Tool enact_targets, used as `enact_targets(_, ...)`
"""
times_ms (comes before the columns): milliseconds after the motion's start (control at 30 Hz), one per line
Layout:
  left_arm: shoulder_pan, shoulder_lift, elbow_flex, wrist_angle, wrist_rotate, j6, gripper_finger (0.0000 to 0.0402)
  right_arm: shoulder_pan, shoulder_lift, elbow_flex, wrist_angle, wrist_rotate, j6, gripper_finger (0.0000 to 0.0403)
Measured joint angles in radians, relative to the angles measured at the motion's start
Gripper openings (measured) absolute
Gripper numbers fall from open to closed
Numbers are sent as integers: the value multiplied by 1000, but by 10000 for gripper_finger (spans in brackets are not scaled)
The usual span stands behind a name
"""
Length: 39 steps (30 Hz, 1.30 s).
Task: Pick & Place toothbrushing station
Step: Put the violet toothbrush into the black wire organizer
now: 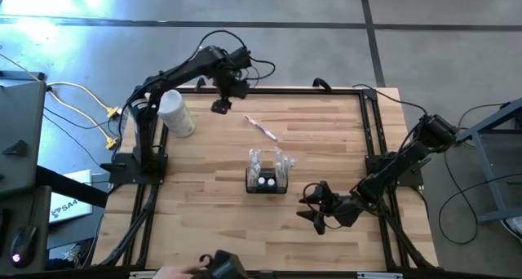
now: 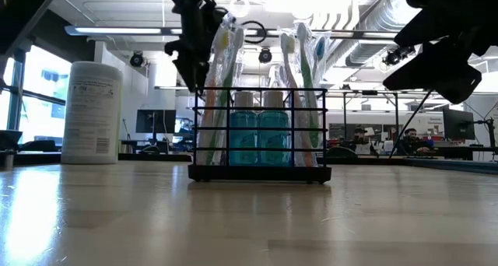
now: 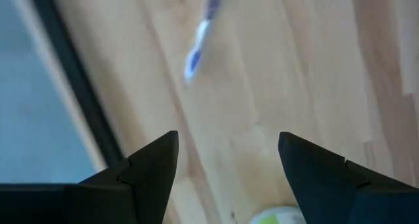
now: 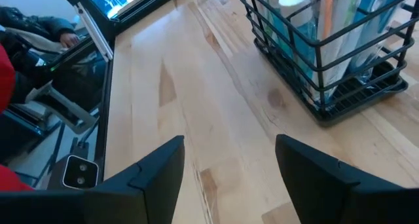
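The toothbrushing station [image 1: 267, 181] is a black wire holder standing on its base mid-table, with two blue bottles and several wrapped toothbrushes upright in it [image 2: 261, 134]. A loose toothbrush [image 1: 263, 128] lies flat on the wood beyond it and shows blurred in the left wrist view [image 3: 198, 44]. My left gripper [image 1: 220, 107] hangs open over the far left part of the table, pointing down, with nothing between its fingers [image 3: 228, 142]. My right gripper [image 1: 304, 206] stands open, low to the holder's near right, facing it [image 4: 229, 145]; the holder [image 4: 334, 50] stays clear of the fingers.
A tall white cylindrical container [image 1: 175, 114] [image 2: 92, 110] stands upright at the far left, beside my left gripper. Black rails frame the table [image 1: 371, 132]. A person's hand [image 1: 175, 272] with a dark object shows at the near edge. Bare wood lies between the holder and my right gripper.
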Motion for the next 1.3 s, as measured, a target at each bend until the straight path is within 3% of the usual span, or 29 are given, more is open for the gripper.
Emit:
enact_targets(567, 108, 140, 0, -42, 70, 176, 260, 3, 0, 0, 6, -3, 78, 231)
enact_targets(733, 113, 180, 0, -12, 156, 243, 260, 0, 0, 0, 5, -1, 78, 231)
enact_targets(867, 108, 200, 0, 39, 251, 170, 260, 0, 0, 0, 5, 2, 78, 231)
enact_targets(1067, 103, 214, 0, 112, 245, -65, 260, 0, 0, 0, 5, 1, 77, 231)
enact_targets(1300, 83, 215, -15, 164, 232, -25, 260, 1, 0, 0, 4, 1, 73, 231)
